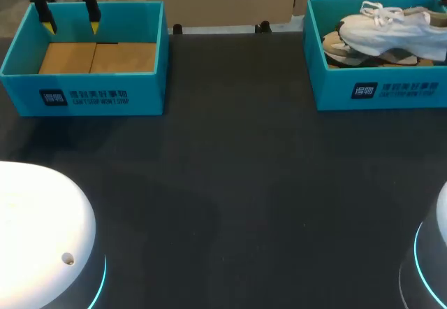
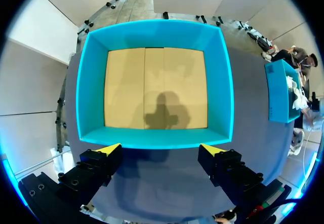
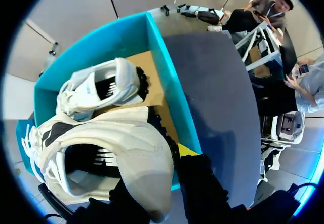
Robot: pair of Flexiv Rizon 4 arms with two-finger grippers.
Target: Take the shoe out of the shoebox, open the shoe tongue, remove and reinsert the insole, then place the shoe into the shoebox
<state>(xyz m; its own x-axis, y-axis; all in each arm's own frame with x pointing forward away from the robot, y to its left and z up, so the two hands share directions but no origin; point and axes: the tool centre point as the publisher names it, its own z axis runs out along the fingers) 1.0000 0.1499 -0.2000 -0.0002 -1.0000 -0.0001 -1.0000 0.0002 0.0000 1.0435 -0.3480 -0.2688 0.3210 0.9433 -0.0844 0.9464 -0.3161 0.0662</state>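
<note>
A white shoe (image 1: 391,28) lies tilted across the top of the right blue shoebox (image 1: 377,91), over a second shoe (image 1: 363,56). In the right wrist view my right gripper (image 3: 162,163) is shut on the heel of this white shoe (image 3: 116,143). One yellow fingertip (image 3: 187,150) shows outside the heel and the other is hidden by the shoe. The second shoe (image 3: 101,84) rests on the box floor ahead. My right gripper is out of the head view. My left gripper (image 1: 70,24) (image 2: 161,149) hangs open above the near wall of the empty left shoebox (image 1: 84,96) (image 2: 154,138).
The left box shows only its bare cardboard floor (image 2: 154,87). Dark tabletop (image 1: 237,183) stretches between and in front of the two boxes. The bases of my arms (image 1: 42,239) fill the near corners.
</note>
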